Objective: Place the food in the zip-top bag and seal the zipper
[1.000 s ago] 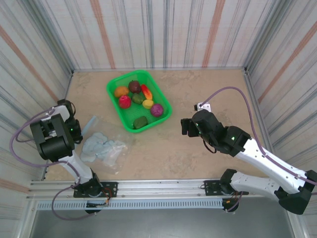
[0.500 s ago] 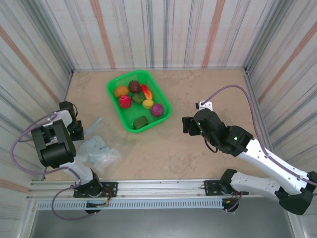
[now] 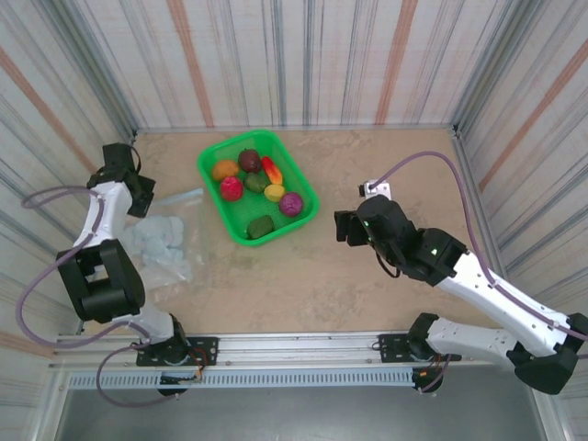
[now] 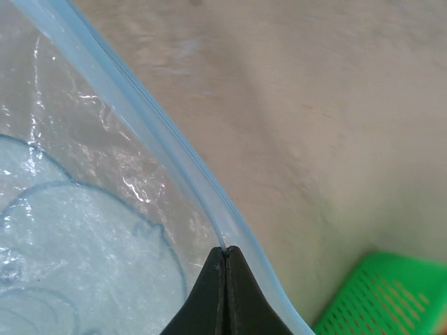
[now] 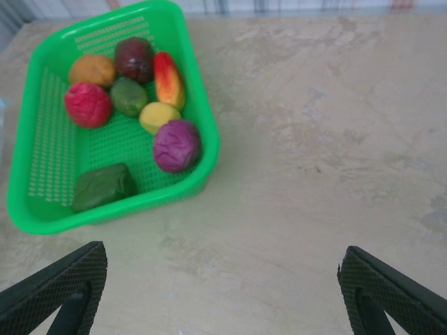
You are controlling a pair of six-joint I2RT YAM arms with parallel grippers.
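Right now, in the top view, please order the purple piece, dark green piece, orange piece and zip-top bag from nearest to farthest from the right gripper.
From the right gripper:
1. purple piece, right side of green basket
2. dark green piece, basket's near end
3. orange piece, basket's far left
4. zip-top bag, left on the table

The zip-top bag (image 4: 77,230) is made of clear, glossy, crinkled plastic film, edged by the smooth, pale bluish zipper (image 4: 162,143). The basket (image 5: 49,160) is moulded in bright green perforated plastic with a slight sheen, and the food (image 5: 176,145) in it is finished matt. The table (image 5: 335,139) is surfaced in smooth, mottled beige stone-look material, and the pads (image 5: 63,279) of the right gripper (image 5: 222,251) are textured in black cross-hatching.
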